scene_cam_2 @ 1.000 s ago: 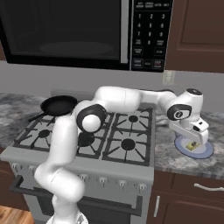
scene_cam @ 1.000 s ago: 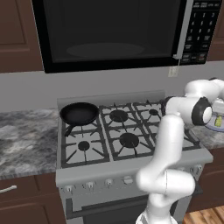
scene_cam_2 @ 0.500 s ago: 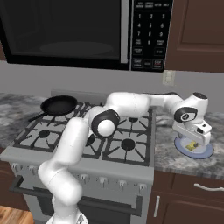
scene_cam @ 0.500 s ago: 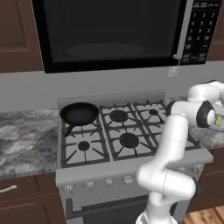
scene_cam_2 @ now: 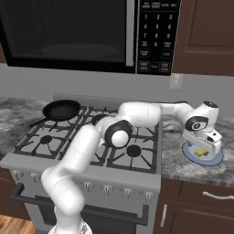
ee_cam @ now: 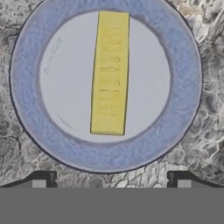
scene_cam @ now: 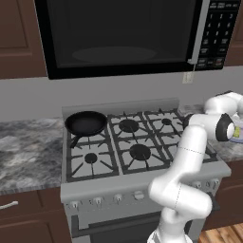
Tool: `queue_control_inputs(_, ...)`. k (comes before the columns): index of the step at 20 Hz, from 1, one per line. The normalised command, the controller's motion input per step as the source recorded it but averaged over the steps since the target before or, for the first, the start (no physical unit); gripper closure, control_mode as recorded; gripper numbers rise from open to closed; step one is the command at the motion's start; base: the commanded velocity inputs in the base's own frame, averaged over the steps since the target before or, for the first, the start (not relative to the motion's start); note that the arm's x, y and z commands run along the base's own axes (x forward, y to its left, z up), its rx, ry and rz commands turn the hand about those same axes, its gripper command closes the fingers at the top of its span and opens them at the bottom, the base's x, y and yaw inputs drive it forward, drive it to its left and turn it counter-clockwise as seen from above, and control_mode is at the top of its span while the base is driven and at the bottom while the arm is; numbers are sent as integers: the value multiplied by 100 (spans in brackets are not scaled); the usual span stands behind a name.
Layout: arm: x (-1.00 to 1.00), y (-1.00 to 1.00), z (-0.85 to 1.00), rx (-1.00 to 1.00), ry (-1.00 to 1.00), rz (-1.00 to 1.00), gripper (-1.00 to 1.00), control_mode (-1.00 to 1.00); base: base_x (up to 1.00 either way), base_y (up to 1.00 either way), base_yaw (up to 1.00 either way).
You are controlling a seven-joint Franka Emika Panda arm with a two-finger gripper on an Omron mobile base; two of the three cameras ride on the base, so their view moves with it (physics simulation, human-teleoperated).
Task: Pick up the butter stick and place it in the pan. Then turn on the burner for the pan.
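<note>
The butter stick is a pale-yellow block lying across the middle of a pale blue plate. My gripper hangs open straight above the plate, a little off the stick's near end, with nothing between its fingertips. From the right base, the gripper points down just over the butter stick on the plate, right of the stove. The black pan sits on the stove's back left burner and covers it; it is empty, as the right base view also shows.
The plate rests on a grey speckled counter. A row of knobs runs along the stove front. A microwave hangs over the stove. My arm stretches across the right-hand burners.
The arm has swung further right and the open gripper has come down closer to the plate and the butter stick. Pan and plate have not moved.
</note>
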Motion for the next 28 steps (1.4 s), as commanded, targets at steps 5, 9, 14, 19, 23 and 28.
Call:
queue_control_inputs(5,19,-9,-9,0,0,0,-100,-100,0,0,0)
queue_control_inputs(9,27,-14,-9,0,0,0,-100,-100,0,0,0)
queue_control_inputs(14,24,-21,-12,0,0,0,-100,-100,0,0,0)
queue_control_inputs(19,18,-21,-13,0,0,0,-100,-100,0,0,0)
queue_control_inputs(23,9,-16,-15,0,0,0,-100,-100,0,0,0)
queue_control_inputs(28,2,-5,-18,0,0,0,-100,-100,0,0,0)
